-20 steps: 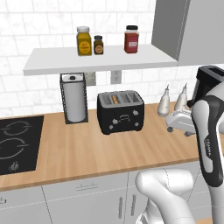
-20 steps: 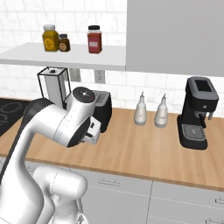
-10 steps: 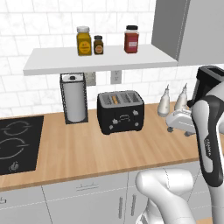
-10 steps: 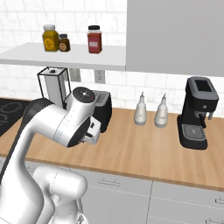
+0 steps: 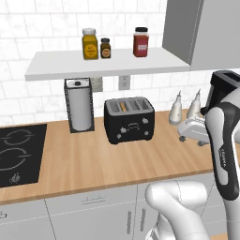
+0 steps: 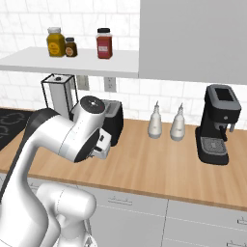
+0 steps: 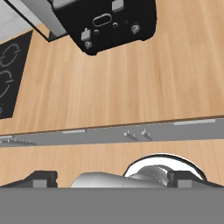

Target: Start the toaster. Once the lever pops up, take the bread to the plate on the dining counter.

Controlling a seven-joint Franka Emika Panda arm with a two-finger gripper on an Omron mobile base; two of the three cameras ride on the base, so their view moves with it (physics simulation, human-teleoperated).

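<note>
The black toaster (image 5: pixel 129 120) stands on the wooden counter against the tiled wall, and a tan strip of the bread (image 5: pixel 123 106) shows in its left slot. In the hand view the toaster (image 7: pixel 109 19) lies at the top edge with its front knobs toward me. My gripper (image 7: pixel 111 180) is open, its two dark fingertips (image 7: pixel 40 179) wide apart with nothing between them. The white hand (image 5: pixel 194 130) hovers above the counter to the right of the toaster, apart from it. The plate and the dining counter are out of view.
A paper towel holder (image 5: pixel 79 105) stands left of the toaster, beyond it a black cooktop (image 5: pixel 18 152). Two pale bottles (image 5: pixel 176 108) and a coffee machine (image 6: pixel 217 125) stand to the right. A shelf (image 5: pixel 108 63) with jars hangs above.
</note>
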